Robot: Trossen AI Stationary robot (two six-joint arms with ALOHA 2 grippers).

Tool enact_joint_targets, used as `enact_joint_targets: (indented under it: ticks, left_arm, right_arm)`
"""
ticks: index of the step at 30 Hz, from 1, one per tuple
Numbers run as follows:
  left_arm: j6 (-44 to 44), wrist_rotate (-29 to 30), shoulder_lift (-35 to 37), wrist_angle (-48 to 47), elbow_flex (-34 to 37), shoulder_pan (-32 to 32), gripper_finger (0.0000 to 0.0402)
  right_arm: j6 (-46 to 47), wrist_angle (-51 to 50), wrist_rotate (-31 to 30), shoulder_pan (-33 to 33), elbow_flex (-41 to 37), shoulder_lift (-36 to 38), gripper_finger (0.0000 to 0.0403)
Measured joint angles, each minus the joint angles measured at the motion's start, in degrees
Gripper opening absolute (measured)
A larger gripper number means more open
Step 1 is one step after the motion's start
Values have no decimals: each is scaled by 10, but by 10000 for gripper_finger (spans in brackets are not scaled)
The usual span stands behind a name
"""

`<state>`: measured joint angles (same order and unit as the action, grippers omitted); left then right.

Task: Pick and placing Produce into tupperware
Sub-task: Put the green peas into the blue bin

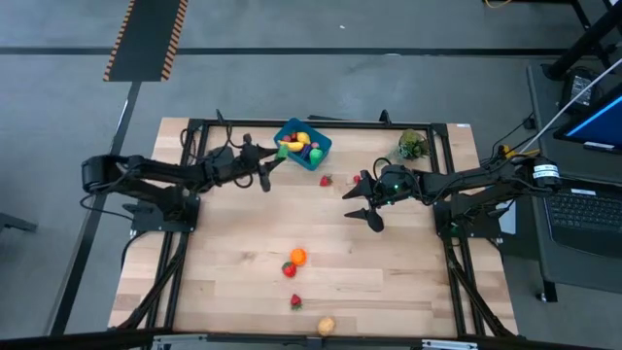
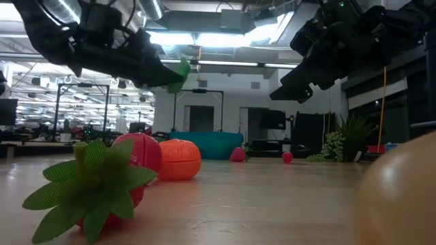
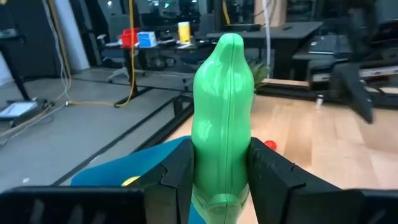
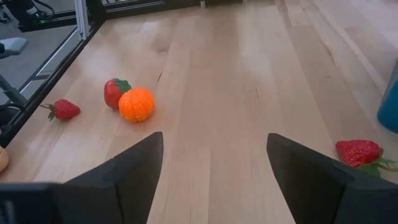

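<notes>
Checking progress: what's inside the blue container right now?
The blue container holds yellow, red, green and dark toy produce. The left gripper with its green piece covers one corner, so anything there or underneath the pile is hidden.

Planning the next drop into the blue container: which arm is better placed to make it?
Left. The left gripper is shut on a green toy vegetable right beside the blue container. The right gripper is open, empty and farther away over bare table.

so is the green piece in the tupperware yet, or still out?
Out. The left tool is shut on the green piece, holding it above the blue tupperware.
</notes>
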<state>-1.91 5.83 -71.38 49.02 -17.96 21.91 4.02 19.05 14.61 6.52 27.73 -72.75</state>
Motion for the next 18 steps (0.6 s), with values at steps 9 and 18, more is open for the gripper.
enact_joint_targets:
  ticks: [9,18]
  left_arm:
    - [3,25,-75,98,-11,30,114]
    - [-48,18,-86,-63,-121,60,114]
  right_arm:
    - [0,0,0,0,0,0,288]
    - [-15,-2,0,0,0,0,288]
